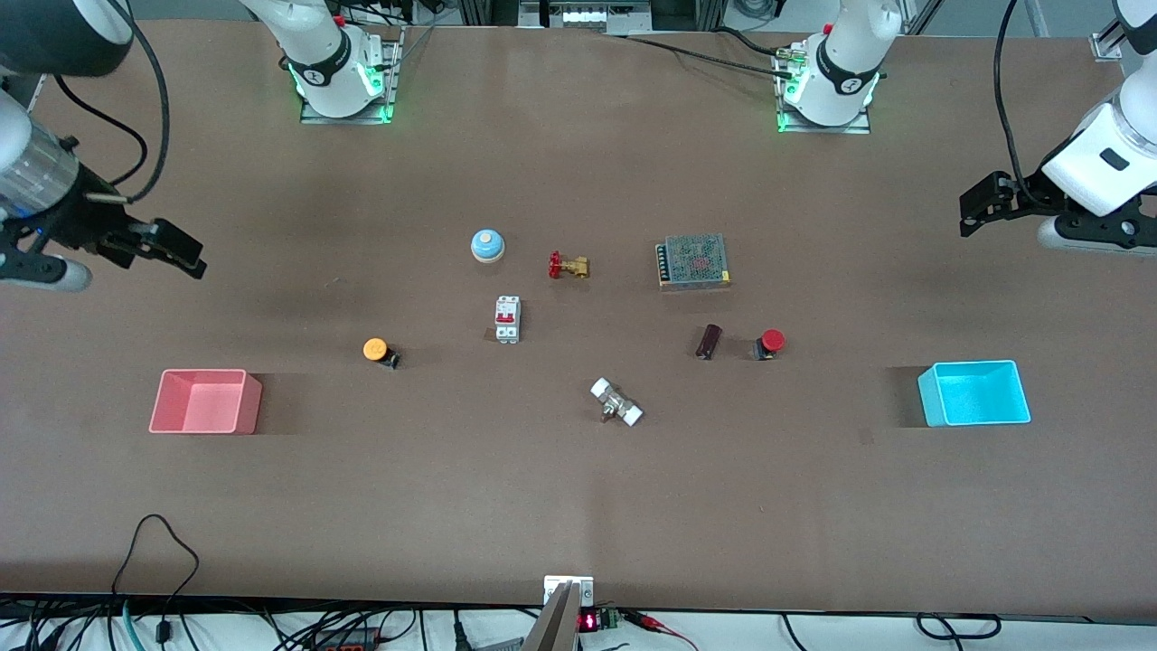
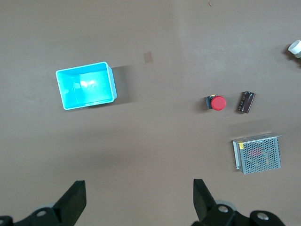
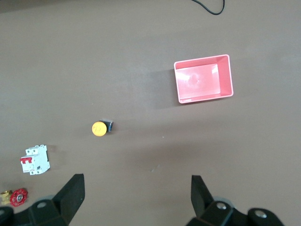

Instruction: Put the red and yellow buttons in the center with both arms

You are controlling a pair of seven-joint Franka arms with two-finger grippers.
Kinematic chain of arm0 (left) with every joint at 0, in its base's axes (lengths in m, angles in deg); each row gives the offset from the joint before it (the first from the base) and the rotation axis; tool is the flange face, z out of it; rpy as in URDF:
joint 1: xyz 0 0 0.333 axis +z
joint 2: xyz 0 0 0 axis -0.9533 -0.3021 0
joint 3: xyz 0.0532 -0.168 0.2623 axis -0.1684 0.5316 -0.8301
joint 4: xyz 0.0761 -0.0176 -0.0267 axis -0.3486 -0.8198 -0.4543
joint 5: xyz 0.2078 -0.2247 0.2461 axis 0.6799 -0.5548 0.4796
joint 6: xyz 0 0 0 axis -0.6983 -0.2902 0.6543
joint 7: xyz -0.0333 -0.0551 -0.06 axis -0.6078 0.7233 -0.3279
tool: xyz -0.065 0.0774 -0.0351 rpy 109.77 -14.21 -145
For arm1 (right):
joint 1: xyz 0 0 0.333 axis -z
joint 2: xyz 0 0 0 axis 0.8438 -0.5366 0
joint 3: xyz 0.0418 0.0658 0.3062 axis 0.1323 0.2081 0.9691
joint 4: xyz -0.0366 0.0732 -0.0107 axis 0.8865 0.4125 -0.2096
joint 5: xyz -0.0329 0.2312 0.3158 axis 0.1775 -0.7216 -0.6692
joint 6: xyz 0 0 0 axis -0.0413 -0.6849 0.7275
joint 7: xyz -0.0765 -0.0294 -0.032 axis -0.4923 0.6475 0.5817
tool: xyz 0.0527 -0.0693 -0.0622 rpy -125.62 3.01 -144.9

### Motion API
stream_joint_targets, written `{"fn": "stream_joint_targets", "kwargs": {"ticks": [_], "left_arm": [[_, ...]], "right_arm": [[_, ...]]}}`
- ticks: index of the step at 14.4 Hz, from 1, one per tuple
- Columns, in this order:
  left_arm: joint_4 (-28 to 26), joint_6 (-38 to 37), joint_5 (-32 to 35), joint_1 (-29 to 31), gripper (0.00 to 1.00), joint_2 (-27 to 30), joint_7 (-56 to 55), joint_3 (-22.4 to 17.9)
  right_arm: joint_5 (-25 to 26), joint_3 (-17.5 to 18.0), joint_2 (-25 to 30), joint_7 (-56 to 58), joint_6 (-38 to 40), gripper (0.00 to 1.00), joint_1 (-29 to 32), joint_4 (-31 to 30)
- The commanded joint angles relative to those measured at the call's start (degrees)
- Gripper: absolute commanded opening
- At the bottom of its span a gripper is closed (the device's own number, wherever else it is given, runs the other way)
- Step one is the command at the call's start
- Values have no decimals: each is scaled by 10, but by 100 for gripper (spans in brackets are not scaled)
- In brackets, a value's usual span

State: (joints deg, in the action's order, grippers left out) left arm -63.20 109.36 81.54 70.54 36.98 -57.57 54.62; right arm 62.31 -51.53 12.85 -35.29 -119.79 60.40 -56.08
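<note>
Table [image 1: 578, 506] brown, both arms parked high at its ends. Left gripper [image 1: 981, 203] hangs over the left arm's end of the table, fingers [image 2: 75, 200] spread, holding nothing. Right gripper [image 1: 167, 249] hangs over the right arm's end, fingers [image 3: 70, 193] spread, also holding nothing.

Landmark: white circuit breaker [image 1: 507, 319], about mid-table.
- Pink bin [image 1: 206, 401]: toward the right arm's end, nearer the front camera.
- Cyan bin [image 1: 974, 393]: toward the left arm's end, nearer the camera.
- Mesh power supply [image 1: 693, 261]: toward the left arm's end, slightly farther.
- Yellow button [image 1: 379, 351]: toward the right arm's end, slightly nearer, standing upright.
- Red button [image 1: 769, 344]: toward the left arm's end, just beside a dark cylinder [image 1: 709, 342].
</note>
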Motion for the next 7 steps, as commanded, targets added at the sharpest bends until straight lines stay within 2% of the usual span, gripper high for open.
{"fn": "stream_joint_targets", "kwargs": {"ticks": [1, 7], "left_arm": [[-10, 1, -6, 6, 100, 14, 6, 3], [-11, -5, -6, 8, 100, 19, 6, 3]], "right_arm": [[2, 1, 15, 13, 10, 100, 3, -12], [3, 1, 13, 12, 13, 100, 2, -13]]}}
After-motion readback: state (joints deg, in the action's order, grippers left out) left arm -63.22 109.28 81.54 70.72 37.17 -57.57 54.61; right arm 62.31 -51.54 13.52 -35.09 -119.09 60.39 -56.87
